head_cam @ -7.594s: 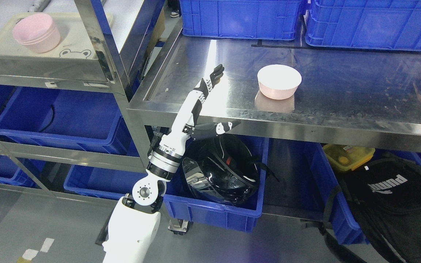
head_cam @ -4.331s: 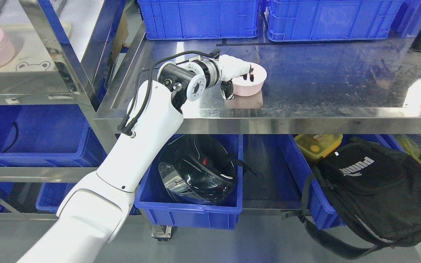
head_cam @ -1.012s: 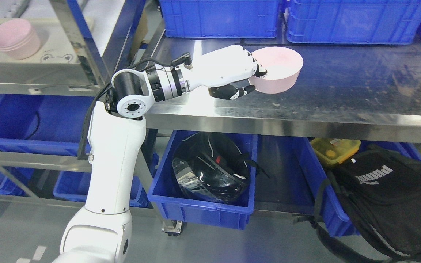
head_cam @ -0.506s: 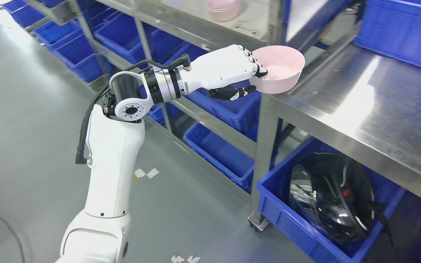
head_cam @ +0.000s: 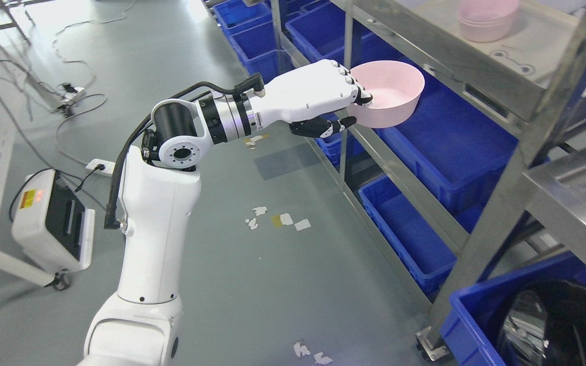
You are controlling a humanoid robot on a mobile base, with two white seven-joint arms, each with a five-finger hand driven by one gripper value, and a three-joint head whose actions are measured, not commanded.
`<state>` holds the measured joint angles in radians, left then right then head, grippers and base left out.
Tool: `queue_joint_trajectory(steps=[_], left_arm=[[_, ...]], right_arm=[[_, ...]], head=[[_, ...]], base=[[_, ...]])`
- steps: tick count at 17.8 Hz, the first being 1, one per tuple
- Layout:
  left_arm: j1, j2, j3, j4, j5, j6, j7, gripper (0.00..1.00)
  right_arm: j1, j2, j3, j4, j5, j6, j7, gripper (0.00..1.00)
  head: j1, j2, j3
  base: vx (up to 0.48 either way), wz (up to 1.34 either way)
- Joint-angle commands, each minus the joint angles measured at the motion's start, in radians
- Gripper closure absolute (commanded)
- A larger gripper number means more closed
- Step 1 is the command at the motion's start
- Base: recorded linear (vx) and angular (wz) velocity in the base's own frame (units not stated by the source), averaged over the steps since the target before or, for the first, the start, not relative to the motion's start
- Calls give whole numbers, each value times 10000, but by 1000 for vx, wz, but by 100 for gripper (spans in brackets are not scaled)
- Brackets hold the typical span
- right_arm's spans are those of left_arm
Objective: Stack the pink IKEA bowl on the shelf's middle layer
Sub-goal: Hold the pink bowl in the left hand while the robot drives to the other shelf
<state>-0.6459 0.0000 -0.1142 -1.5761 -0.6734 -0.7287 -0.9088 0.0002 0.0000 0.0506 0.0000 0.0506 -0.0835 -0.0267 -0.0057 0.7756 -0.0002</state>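
- A pink bowl (head_cam: 387, 94) hangs in mid-air, clear of every surface, in front of a steel shelf unit (head_cam: 476, 61) at the upper right of the head view, its mouth tipped slightly toward the camera.
- The robot's left hand (head_cam: 318, 96) grips the bowl at its near rim: white fingers (head_cam: 349, 84) hook over the edge into the bowl, while the dark thumb (head_cam: 323, 127) presses against the outer wall beneath.
- The left arm (head_cam: 160, 203) rises from the lower left edge, bends at a round grey-and-white elbow joint, and reaches right toward the shelf.
- On the shelf layer above and behind the held bowl, a stack of pink bowls (head_cam: 487, 19) sits on a pale tray (head_cam: 532, 46) printed with a cartoon animal face.
- Blue plastic bins (head_cam: 445, 147) fill the shelf levels below that layer.
- At the lower right, another blue bin holds a glossy black helmet (head_cam: 547, 325).
- On the grey floor, cables (head_cam: 64, 91) trail at the upper left, a white box-shaped device (head_cam: 51, 223) stands at the left, and scraps of tape (head_cam: 280, 221) lie scattered.
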Motion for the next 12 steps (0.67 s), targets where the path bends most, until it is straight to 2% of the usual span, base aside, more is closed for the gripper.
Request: queue_joint_trajectory(steps=[1, 6, 12], left_arm=[[1, 175, 6, -85, 0, 31, -8, 97], [1, 175, 6, -85, -15, 107, 7, 97], [1, 175, 6, -85, -15, 123, 7, 97]], right_arm=[[213, -174, 0, -175, 0, 7, 6, 0], [213, -174, 0, -175, 0, 7, 6, 0], [213, -174, 0, -175, 0, 7, 6, 0]], head=[[0, 0, 0], [0, 0, 0], [0, 1, 0]], base=[[64, 602], [106, 880], [158, 483]])
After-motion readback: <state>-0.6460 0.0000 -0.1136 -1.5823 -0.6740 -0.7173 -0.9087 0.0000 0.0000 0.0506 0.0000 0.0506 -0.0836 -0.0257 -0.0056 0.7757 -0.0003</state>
